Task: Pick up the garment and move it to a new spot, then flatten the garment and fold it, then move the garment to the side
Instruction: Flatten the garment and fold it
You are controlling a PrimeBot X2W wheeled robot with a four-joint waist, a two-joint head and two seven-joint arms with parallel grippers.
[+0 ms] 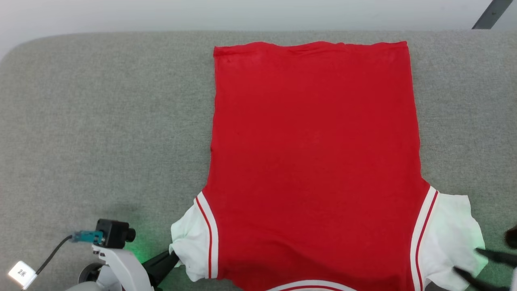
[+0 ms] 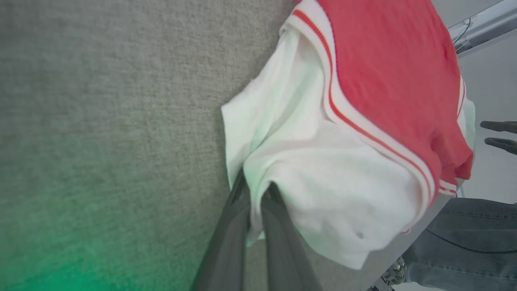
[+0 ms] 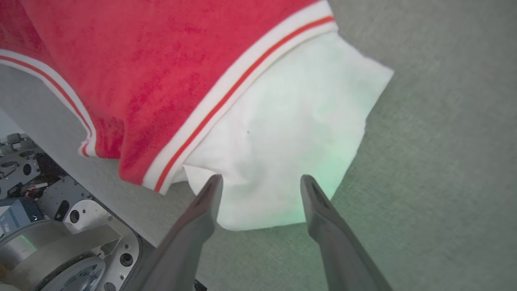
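Left claw (image 2: 256,186) tight on garment (image 2: 383,81)

Robotics lab or test room, I'd say, not a home. I'm working over a tabletop (image 1: 101,121) covered in grey felt-like fabric with a rounded corner, set against a bare pale wall (image 1: 242,14). A dark metal strut (image 1: 490,14) leans in at the far right. My left arm carries a small camera (image 1: 115,233) with a teal-plugged cable and a white tag (image 1: 22,274). The right wrist view has the robot base (image 3: 60,226): perforated metal plates, exposed parts. The left wrist view has a pale rail with cables (image 2: 480,24) in the background, a person's leg (image 2: 472,238) in jeans close by the tabletop edge, and a green light cast on the grey cover.
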